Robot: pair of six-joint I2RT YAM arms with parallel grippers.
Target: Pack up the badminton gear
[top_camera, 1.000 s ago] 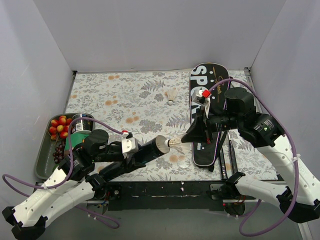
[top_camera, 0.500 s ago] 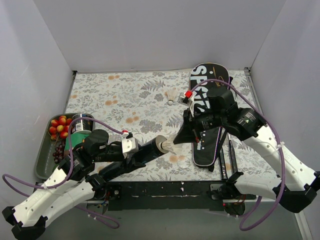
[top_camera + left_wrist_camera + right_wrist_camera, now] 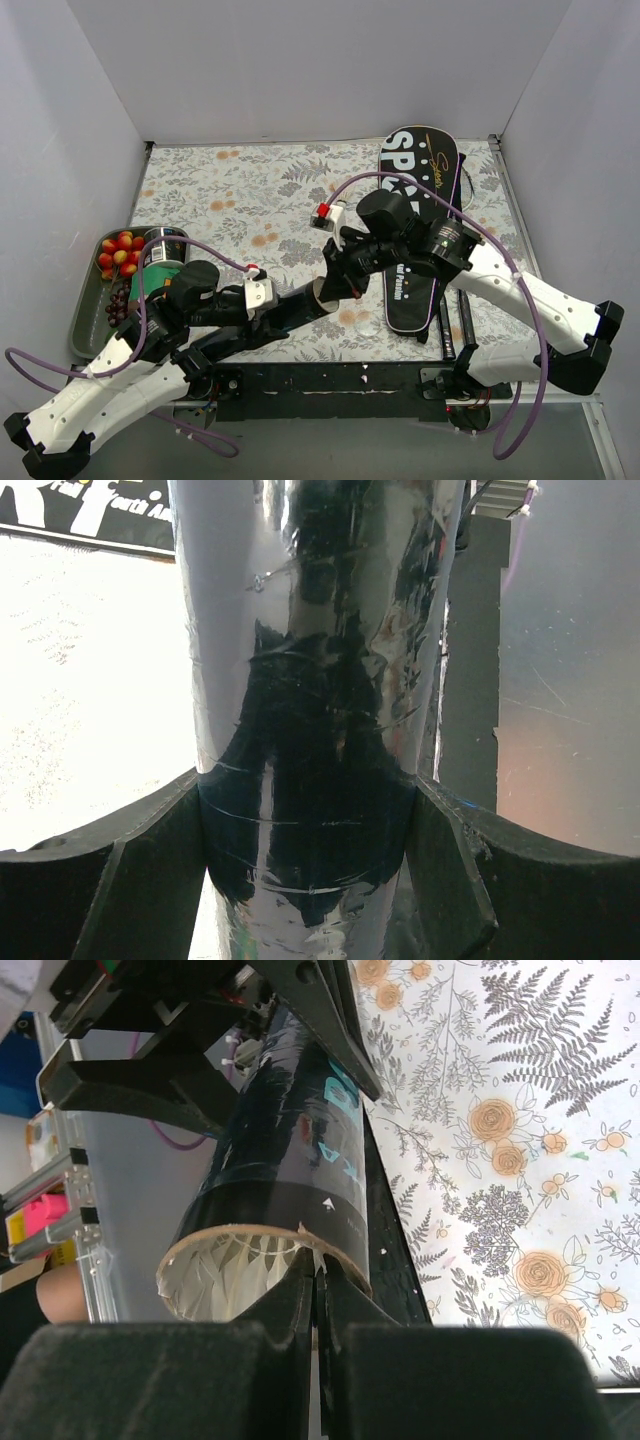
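Note:
My left gripper (image 3: 278,308) (image 3: 305,880) is shut on the long dark shuttle tube (image 3: 300,303) (image 3: 310,680), one finger on each side, and holds it slanted up to the right above the table. The tube's open mouth (image 3: 255,1265) shows a white feather shuttlecock (image 3: 235,1270) sitting inside. My right gripper (image 3: 333,283) (image 3: 318,1278) is at the rim of that mouth, shut on a feather edge of the shuttlecock. The black racket bag (image 3: 425,175) lettered in white lies at the right. Thin racket shafts (image 3: 447,325) lie beside its near end.
A grey tray (image 3: 85,325) with red fruit (image 3: 118,252) and a can (image 3: 160,250) sits at the left edge. The flowered cloth (image 3: 240,200) covers the table. Grey walls close in the left, back and right sides.
My right arm has swung left and down to the tube's mouth, and the shuttlecock it carried now sits inside the tube. The left arm has held the tube still.

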